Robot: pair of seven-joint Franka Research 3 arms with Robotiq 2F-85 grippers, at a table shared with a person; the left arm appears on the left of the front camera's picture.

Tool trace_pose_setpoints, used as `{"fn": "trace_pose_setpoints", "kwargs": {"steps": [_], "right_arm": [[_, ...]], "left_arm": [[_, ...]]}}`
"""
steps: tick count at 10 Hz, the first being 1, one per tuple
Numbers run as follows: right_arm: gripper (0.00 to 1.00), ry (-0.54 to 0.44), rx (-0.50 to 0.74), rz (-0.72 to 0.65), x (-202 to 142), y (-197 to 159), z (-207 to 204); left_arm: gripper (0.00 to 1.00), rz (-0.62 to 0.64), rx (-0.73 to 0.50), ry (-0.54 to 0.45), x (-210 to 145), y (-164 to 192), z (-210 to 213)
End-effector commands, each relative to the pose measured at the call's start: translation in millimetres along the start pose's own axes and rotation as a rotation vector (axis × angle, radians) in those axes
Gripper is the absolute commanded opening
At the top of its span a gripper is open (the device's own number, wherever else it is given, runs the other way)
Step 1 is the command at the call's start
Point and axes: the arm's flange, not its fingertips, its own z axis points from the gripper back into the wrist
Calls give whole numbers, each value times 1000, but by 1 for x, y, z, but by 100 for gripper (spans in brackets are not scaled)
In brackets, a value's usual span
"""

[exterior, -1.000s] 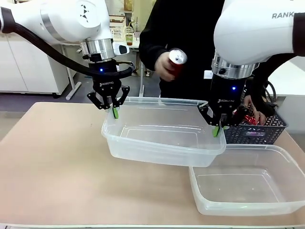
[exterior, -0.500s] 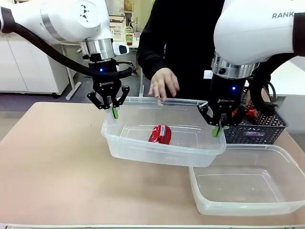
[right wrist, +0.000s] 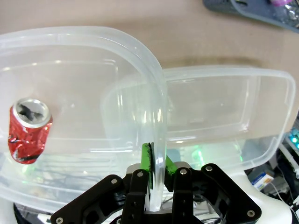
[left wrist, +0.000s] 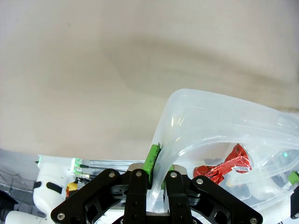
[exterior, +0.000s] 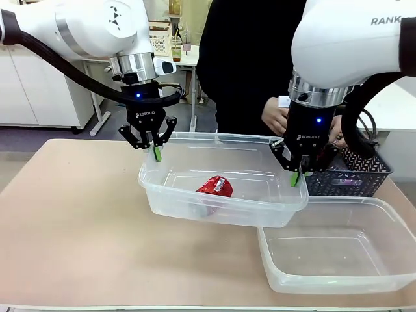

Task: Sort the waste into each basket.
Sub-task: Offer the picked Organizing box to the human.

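Observation:
A clear plastic basket (exterior: 195, 211) hangs above the table, held at both ends. My left gripper (exterior: 156, 153) is shut on its left rim (left wrist: 161, 156), and my right gripper (exterior: 294, 178) is shut on its right rim (right wrist: 156, 135). A crushed red can (exterior: 214, 187) lies on this basket's floor, also seen as the red can (right wrist: 28, 130) from the right wrist and the can (left wrist: 224, 168) from the left wrist. A second clear basket (exterior: 338, 283) rests on the table at the front right, partly under the lifted one.
A dark lattice-sided basket (exterior: 364, 177) with litter stands at the right, behind my right gripper. The person stands at the far side, one hand (exterior: 276, 118) lowered near that dark basket. Bare tabletop (exterior: 71, 214) lies to the left.
The person dropped the red can into the lifted basket, where it rolled slightly left and settled. The hand drew back and moved right. Both grippers kept their hold.

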Motion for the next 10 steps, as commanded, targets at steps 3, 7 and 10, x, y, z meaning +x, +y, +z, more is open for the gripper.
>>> {"fn": "trace_pose_setpoints", "kwargs": {"steps": [3, 7, 10], "right_arm": [[5, 2, 7, 22, -1, -2, 1], [5, 2, 7, 22, -1, -2, 1], [5, 2, 7, 22, -1, -2, 1]], "left_arm": [[6, 34, -40, -12, -1, 0, 6], [6, 34, -40, -12, -1, 0, 6], [6, 34, -40, -12, -1, 0, 6]]}}
